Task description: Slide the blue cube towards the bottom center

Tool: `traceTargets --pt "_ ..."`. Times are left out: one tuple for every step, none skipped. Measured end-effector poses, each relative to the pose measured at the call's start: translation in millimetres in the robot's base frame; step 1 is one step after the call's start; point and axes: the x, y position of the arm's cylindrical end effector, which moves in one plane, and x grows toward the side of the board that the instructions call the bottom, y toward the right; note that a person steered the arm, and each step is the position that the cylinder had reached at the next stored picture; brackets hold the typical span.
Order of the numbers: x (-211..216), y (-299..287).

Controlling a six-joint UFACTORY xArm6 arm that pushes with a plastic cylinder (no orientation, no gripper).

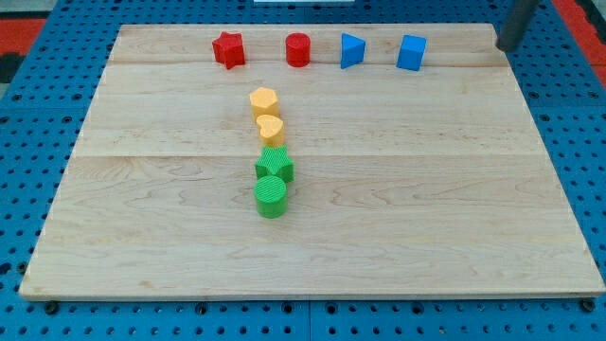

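The blue cube (412, 52) sits near the top edge of the wooden board (426, 208), right of centre. My tip (505, 47) is the lower end of the dark rod at the view's top right corner. It stands well to the right of the blue cube, apart from it, near the board's top right corner.
A blue wedge-like block (352, 50), a red cylinder (298, 49) and a red star (228, 49) line the top edge left of the cube. A yellow hexagon (263, 100), yellow heart (270, 129), green star (275, 166) and green cylinder (271, 197) form a column at centre.
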Motion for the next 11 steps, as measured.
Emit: traceTargets --pt "0.2 -85.4" --pt "28.5 -147.6" --pt "73.5 -150.3" --pt "84.5 -172.4" --pt "66.5 -155.3" --pt "73.5 -222.1" --pt "86.7 -249.6" --pt "139.8 -253.7" --pt "189.8 -253.8" --pt "182.0 -219.6" --pt "224.7 -191.0"
